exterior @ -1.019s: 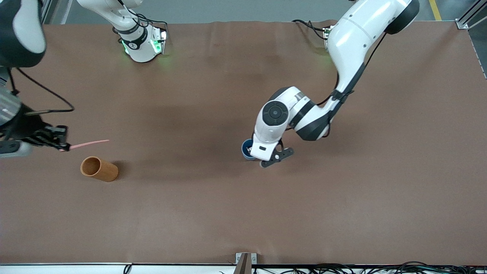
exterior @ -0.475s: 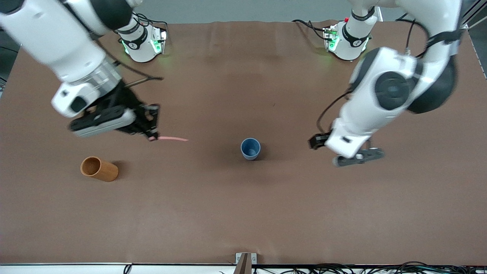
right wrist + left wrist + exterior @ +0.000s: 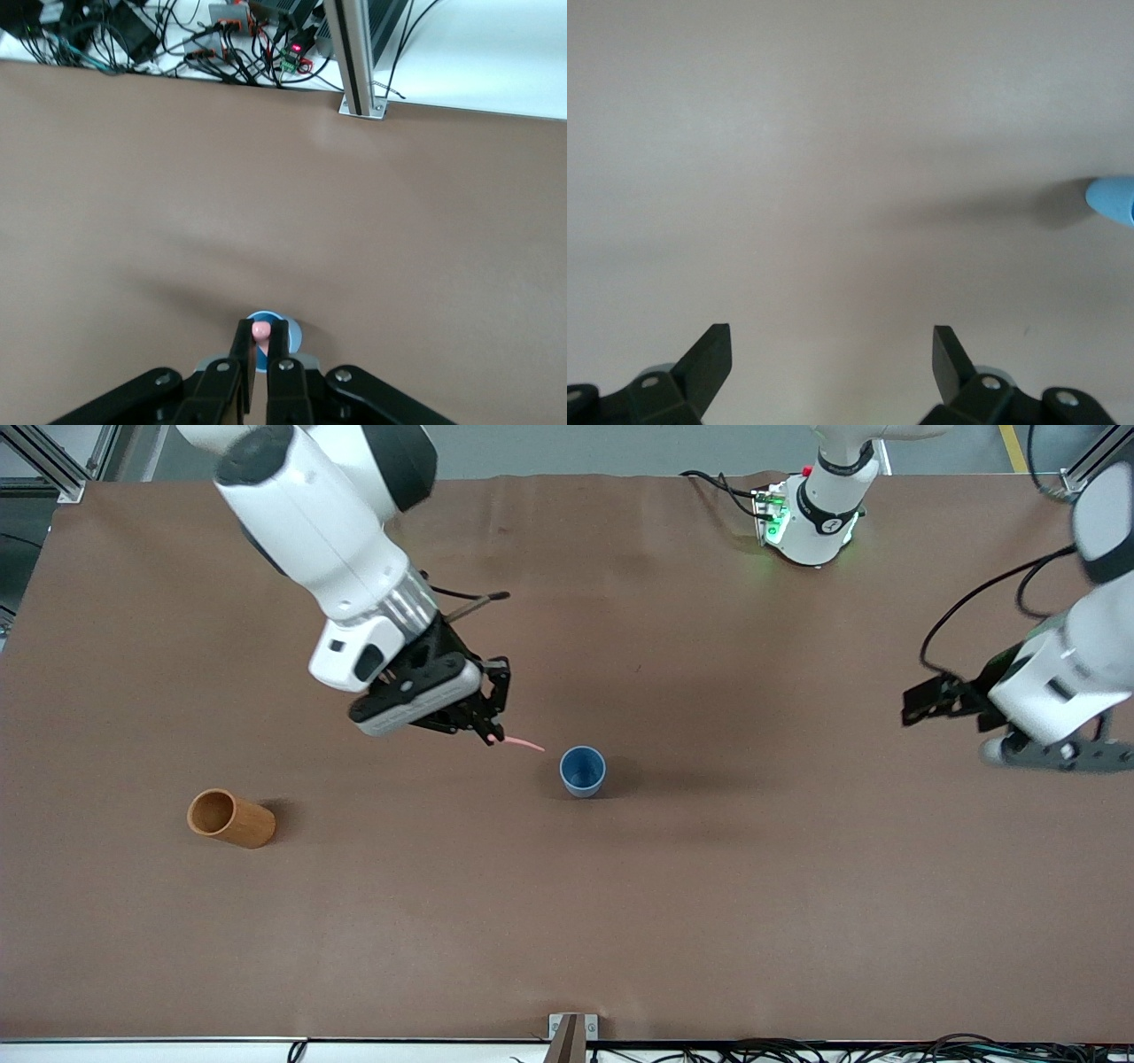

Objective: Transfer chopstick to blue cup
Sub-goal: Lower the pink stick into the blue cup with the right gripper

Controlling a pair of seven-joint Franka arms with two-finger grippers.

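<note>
The right gripper [image 3: 493, 722] sits left of frame centre in the front view, clamped tight on the pink chopstick [image 3: 523, 743], whose free end slants down toward the blue cup [image 3: 583, 771] without reaching it. In the right wrist view the chopstick [image 3: 260, 331] shows end-on between the pinched fingers [image 3: 241, 354], directly over the cup [image 3: 270, 329]. The left gripper [image 3: 1019, 731], at the frame's right edge, hangs over bare table [image 3: 709, 912] with fingers [image 3: 709, 354] spread wide, holding nothing. A brown cup [image 3: 230, 818] stands at lower left.
</note>
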